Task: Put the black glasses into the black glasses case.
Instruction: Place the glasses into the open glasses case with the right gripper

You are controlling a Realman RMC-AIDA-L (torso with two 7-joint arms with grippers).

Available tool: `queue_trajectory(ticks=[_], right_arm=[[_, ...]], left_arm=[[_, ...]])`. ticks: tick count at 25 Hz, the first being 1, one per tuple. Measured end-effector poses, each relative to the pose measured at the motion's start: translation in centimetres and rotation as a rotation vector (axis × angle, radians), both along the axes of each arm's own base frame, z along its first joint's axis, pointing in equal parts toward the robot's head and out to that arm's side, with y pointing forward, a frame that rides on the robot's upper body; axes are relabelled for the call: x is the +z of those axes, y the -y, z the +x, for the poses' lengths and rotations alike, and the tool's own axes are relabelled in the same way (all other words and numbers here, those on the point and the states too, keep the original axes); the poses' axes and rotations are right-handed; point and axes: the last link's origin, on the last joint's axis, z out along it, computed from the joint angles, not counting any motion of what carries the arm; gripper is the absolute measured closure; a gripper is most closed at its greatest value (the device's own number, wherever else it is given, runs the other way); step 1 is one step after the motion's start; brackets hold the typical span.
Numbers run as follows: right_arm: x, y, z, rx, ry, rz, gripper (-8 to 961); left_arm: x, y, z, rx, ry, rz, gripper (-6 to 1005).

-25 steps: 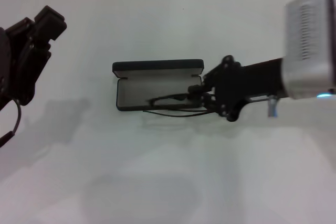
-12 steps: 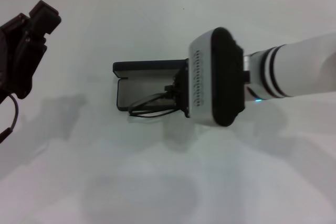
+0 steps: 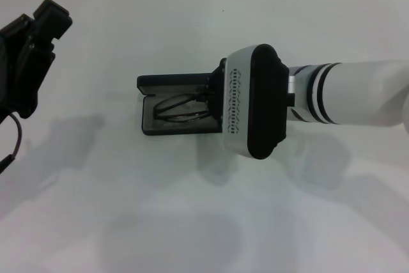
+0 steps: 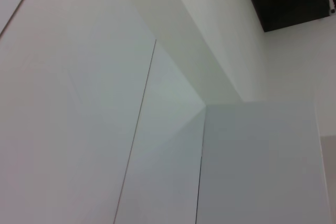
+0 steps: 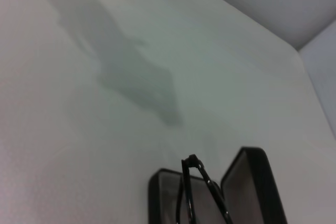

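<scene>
Black glasses over the open case, right arm above them.

You see the black glasses case (image 3: 167, 108) lying open on the white bench (image 3: 192, 209), lid (image 3: 176, 82) raised along the far side, with the black glasses (image 3: 181, 108) over its grey lining; whether they rest on the lining you cannot tell. Your right arm's wrist housing (image 3: 250, 101) hangs over the case's right end and hides most of the right claw (which is gripping the frame). In the right wrist view the glasses (image 5: 199, 192) stand up out of the case (image 5: 163, 198). The left claw (image 3: 29, 55) sits well apart at the bench's left edge, its fingers' state unclear.
</scene>
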Motion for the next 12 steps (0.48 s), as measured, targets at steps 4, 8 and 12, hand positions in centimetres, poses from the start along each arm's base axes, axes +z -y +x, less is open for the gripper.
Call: queue_trajectory(ticks=[4, 8, 12], right_arm=[[-0.08, -0.42, 0.77, -0.014, 0.001, 0.018, 876], [-0.31, -0.51, 1.03, -0.009, 0.002, 0.027, 876], [-0.59, -0.54, 1.09, 0.005, -0.001, 0.035, 876]], left_arm=[[-0.04, -0.07, 0.09, -0.002, 0.001, 0.0, 910], [-0.07, -0.07, 0.07, -0.001, -0.001, 0.003, 910], [-0.13, -0.05, 0.06, 0.001, -0.001, 0.003, 910]])
